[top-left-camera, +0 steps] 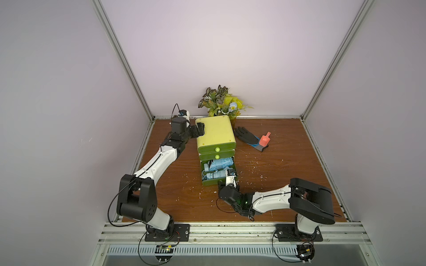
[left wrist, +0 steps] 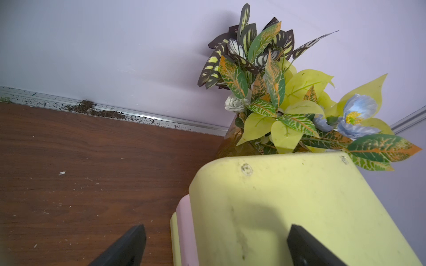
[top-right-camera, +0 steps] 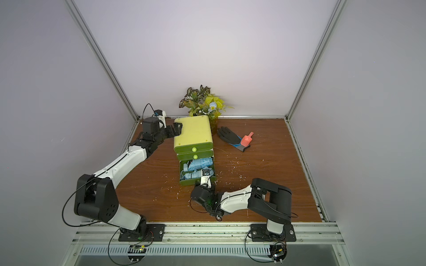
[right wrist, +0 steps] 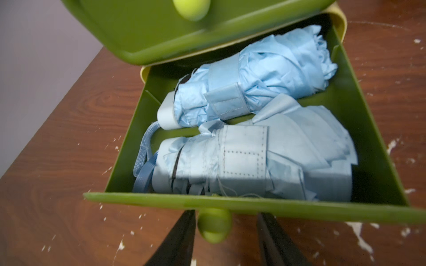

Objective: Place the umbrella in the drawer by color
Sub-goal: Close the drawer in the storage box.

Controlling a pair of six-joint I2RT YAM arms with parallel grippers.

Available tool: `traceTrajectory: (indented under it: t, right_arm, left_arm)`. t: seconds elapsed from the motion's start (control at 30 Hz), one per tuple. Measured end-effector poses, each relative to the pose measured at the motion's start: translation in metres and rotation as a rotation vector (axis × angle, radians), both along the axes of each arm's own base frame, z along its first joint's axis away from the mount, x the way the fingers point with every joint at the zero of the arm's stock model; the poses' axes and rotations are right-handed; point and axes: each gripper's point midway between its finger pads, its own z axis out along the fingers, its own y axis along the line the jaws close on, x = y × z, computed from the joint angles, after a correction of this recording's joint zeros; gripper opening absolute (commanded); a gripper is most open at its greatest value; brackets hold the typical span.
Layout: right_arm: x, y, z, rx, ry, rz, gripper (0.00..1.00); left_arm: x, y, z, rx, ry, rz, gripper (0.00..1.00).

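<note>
Here, left fingers (left wrist: 124,248) wide astride cabinet (left wrist: 288,207) edge, right fingers (right wrist: 179,241) narrow beside drawer knob (right wrist: 214,226), gap one side

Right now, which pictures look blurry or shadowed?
Right wrist view: the drawer knob between the fingers and the upper drawer front look smeared, the blue umbrellas sharper. Left wrist view: crisp, soft shadow on the cabinet top. Both top views: even light.

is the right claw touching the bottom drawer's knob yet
Cannot tell. The right wrist view shows the knob between the fingers of the right claw: a gap to one, the other blurred right at its edge.
</note>
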Motion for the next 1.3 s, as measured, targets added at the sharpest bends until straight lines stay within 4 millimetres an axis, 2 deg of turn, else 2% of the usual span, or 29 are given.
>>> traceTrajectory:
  t: [0.17,0.33,0.43,0.73,1.03,1.13,1.3]
  right_arm:
    - [0.031,0.002,0.001,0.002,-0.032,-0.026,0.5]
    - [0.057,0.023,0.006,0.036,-0.075,-0.026,0.51]
    - [0.066,0.034,0.008,0.073,-0.1,-0.023,0.51]
    - [0.094,0.039,0.004,0.166,-0.17,-0.052,0.54]
    - [0.098,0.044,-0.008,0.189,-0.195,-0.021,0.56]
    - [0.098,0.044,-0.012,0.175,-0.196,-0.014,0.6]
    - [0.097,0.039,-0.006,0.163,-0.207,-0.006,0.65]
  left_arm:
    - [-0.001,-0.001,-0.001,-0.017,0.0,-0.004,0.99]
    - [-0.002,-0.001,-0.001,-0.034,0.003,-0.006,0.99]
    - [-0.005,-0.004,-0.002,-0.051,0.006,-0.018,0.99]
    - [-0.016,-0.009,-0.003,-0.092,0.021,-0.046,0.99]
    - [-0.035,-0.026,0.002,-0.118,0.025,-0.109,0.99]
    - [-0.041,-0.029,0.012,-0.122,0.003,-0.121,0.99]
    - [-0.049,-0.027,0.033,-0.117,-0.048,-0.117,0.99]
